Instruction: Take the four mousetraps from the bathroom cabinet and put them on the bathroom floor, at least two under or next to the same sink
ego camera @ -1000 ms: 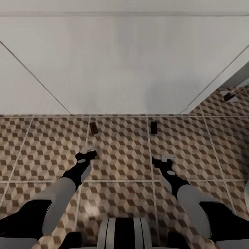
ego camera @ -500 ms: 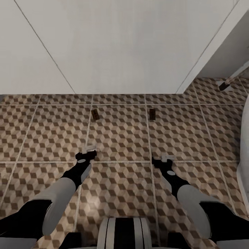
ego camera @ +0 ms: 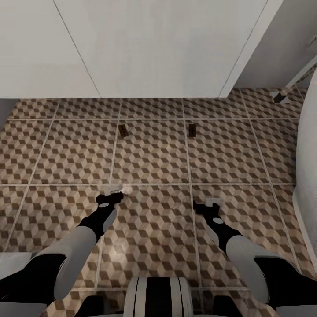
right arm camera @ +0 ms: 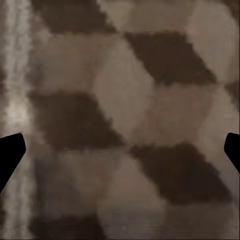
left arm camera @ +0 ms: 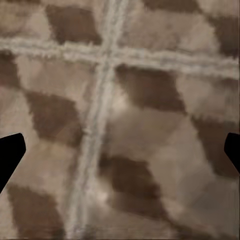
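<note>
Two mousetraps (ego camera: 123, 130) (ego camera: 192, 130) flat on bathroom floor (ego camera: 154, 163), details blurred; left pincer (ego camera: 115, 190) and right pincer (ego camera: 212, 202) wide apart, empty.

Matt tiled bathroom floor (ego camera: 154, 163), smooth white vanity (ego camera: 154, 44)

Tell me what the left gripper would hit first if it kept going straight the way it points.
The bathroom floor: the left gripper points down at the cube-patterned tiles, near a grout crossing, with nothing between its open fingers. How near it is I cannot judge.

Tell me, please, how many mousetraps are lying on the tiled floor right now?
2: one mousetrap ahead of the left gripper, another mousetrap ahead of the right gripper, both near the white unit. Others may lie outside the picture.
</note>
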